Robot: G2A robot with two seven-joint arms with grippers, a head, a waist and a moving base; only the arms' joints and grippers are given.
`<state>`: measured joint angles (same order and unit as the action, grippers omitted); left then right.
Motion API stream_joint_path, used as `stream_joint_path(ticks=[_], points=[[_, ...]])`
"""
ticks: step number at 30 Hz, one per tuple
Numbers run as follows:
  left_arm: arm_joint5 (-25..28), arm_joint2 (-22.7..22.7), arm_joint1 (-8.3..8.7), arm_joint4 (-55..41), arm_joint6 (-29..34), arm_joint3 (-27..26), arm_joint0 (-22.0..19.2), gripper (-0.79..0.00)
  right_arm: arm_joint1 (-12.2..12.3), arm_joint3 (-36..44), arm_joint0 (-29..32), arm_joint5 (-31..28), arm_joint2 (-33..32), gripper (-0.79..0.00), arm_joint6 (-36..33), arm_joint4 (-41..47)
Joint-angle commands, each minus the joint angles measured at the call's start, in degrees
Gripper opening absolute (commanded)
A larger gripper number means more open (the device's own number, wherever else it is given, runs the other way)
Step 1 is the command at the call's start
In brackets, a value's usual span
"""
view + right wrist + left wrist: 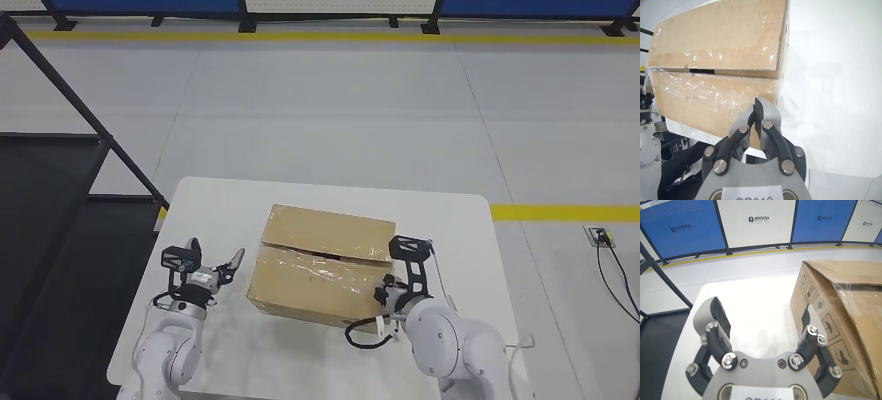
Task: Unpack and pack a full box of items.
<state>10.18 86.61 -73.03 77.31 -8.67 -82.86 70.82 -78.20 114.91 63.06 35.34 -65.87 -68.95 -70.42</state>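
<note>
A brown cardboard box [322, 262] with shiny clear tape over its top flaps sits mid-table; a dark slit shows at the flap seam [702, 71]. My left gripper [212, 264] stands open just off the box's left side, one fingertip [807, 313] close against the printed side wall [821, 313]. My right gripper [392, 290] is shut with nothing in it, held over the box's near right corner [770, 91]. In the right wrist view its gripper [755, 109] has both pads pressed together.
The white table [330, 195] has bare surface behind the box and to its right [829, 85]. A black frame [90, 150] stands off the table's left edge. Blue and white panels [757, 222] fence the floor beyond.
</note>
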Motion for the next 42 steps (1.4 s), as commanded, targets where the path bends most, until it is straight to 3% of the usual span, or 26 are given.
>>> stream_joint_path(ticks=[1,16,21,27,37,42], points=[[0.2,0.2,0.06,-0.3,0.1,0.0,-0.1,0.0,-0.4,-0.3,-0.2,-0.1,-0.1,-0.785,-0.1,-0.6],[1.0,0.3,0.27,-1.4,0.0,0.1,-0.4,0.0,-2.0,10.7,4.7,-1.1,0.5,-0.785,0.0,-6.3],[1.1,0.2,0.31,-1.7,-0.3,0.1,-0.5,0.0,-2.2,12.2,6.6,-2.1,1.1,-0.785,3.7,-6.6],[2.1,1.4,0.5,-3.7,-0.5,-1.0,-0.1,0.0,-2.4,12.3,6.8,-7.2,2.3,-0.785,8.4,-4.6],[3.9,2.7,0.84,-5.7,-0.4,-1.2,0.6,0.0,-2.9,13.9,7.8,-13.6,6.5,-0.785,22.2,-6.2],[4.5,2.8,0.94,-6.3,-0.7,-1.0,0.9,0.0,-3.0,13.3,7.3,-18.2,8.4,-0.785,24.3,-6.9]])
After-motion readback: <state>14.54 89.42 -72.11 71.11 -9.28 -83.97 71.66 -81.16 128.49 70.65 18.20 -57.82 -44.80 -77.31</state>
